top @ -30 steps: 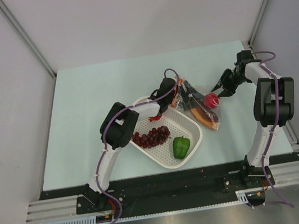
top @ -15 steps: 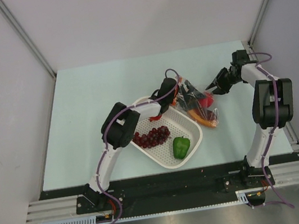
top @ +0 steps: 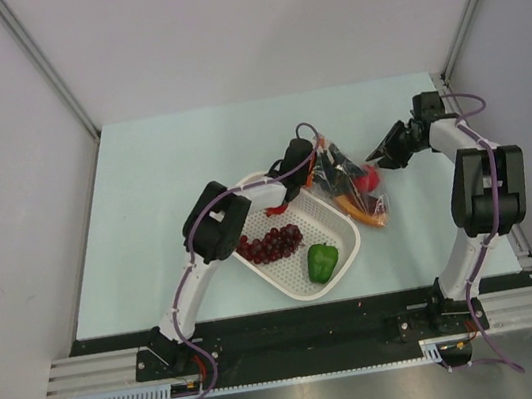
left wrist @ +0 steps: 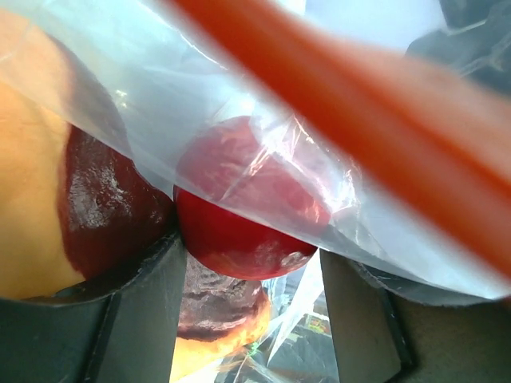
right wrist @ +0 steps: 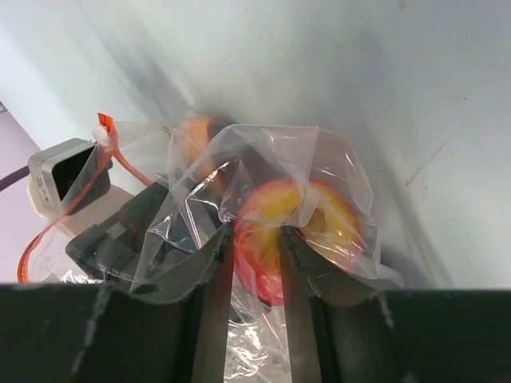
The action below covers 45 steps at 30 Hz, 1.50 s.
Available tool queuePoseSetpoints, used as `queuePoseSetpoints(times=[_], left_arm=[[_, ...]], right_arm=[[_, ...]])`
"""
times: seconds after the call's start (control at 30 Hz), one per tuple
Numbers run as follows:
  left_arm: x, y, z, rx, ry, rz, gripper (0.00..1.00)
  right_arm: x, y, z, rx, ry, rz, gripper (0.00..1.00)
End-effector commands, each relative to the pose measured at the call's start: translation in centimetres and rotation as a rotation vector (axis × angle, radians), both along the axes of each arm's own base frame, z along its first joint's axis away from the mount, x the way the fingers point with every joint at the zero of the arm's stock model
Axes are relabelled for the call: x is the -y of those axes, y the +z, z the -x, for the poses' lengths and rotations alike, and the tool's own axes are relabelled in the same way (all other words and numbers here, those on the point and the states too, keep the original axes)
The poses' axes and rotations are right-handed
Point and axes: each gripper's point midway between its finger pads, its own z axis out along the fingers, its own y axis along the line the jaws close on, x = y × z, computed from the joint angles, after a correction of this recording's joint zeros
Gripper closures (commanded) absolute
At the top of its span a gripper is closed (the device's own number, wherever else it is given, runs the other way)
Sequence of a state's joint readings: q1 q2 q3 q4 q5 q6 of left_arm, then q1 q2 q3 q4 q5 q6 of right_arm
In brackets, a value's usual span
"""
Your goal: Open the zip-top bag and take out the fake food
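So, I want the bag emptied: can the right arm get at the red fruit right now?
Probably not directly. The red fruit sits just ahead of the right end effector, but clear film of the zip-top bag covers it on that side.

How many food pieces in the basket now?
At least 3 in the basket: grape bunch in the middle, green pepper at the near corner, a red piece partly under the left arm. The left arm covers its far corner.

**Legible markings, three views.** I find no text, label, brand, number or sign that I can read in the overhead view or either wrist view. The zip-top bag shows me only clear, crinkled film. Its orange-red strip is too blurred in the left wrist view for me to make out any print.
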<state>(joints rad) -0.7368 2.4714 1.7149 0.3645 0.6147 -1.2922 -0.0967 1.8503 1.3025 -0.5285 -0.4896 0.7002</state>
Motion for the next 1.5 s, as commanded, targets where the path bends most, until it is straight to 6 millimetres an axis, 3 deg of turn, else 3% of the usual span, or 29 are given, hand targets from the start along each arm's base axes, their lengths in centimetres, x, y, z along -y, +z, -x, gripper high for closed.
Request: queuePoseSetpoints(times=[0.0, 0.2, 0.33, 0.47, 0.63, 0.87, 0.9, 1.0, 1.27, 1.43, 1.47], left_arm=[[1.9, -2.2, 0.5, 0.043, 0.022, -0.022, 0.75], [1.1, -0.8, 0.6, 0.080, -0.004, -0.029, 0.85], [0.9, 1.6, 0.6, 0.159, -0.039, -0.034, 0.91], [0.3, 2.5, 0.9, 0.189, -0.068, -0.087, 0.99], [-0.8, 3.3, 0.6, 0.264, -0.095, -0.158, 1.00], [-1.6, 5.7, 0.3, 0.331, -0.125, -0.180, 1.00], [-1.6, 5.9, 0.2, 0.335, -0.126, -0.182, 1.00], [-1.3, 6.7, 0.1, 0.325, -0.128, -0.144, 1.00], [-0.6, 7.9, 1.0, 0.258, -0.146, -0.027, 1.00], [-0.7, 8.6, 1.1, 0.269, -0.155, -0.015, 1.00], [-0.9, 8.4, 1.2, 0.277, -0.161, -0.026, 1.00]], right_arm=[[-4.2, 0.1, 6.6, -0.230, 0.114, -0.212, 0.68], [0.6, -1.0, 6.3, -0.208, 0.069, -0.138, 0.66], [1.3, -1.3, 6.6, -0.198, 0.094, -0.090, 0.61], [2.1, -0.6, 6.3, -0.155, 0.106, -0.021, 0.53], [4.6, 0.7, 6.1, -0.121, 0.119, 0.149, 0.43], [6.4, 1.5, 6.2, -0.136, 0.121, 0.265, 0.37], [6.7, 1.4, 6.2, -0.137, 0.118, 0.287, 0.32], [5.9, 1.4, 5.9, -0.121, 0.130, 0.236, 0.24], [2.6, 0.2, 3.1, -0.070, 0.132, 0.089, 0.25], [2.0, -1.2, 2.4, -0.080, 0.105, 0.088, 0.34], [2.3, -1.3, 2.3, -0.079, 0.095, 0.106, 0.43]])
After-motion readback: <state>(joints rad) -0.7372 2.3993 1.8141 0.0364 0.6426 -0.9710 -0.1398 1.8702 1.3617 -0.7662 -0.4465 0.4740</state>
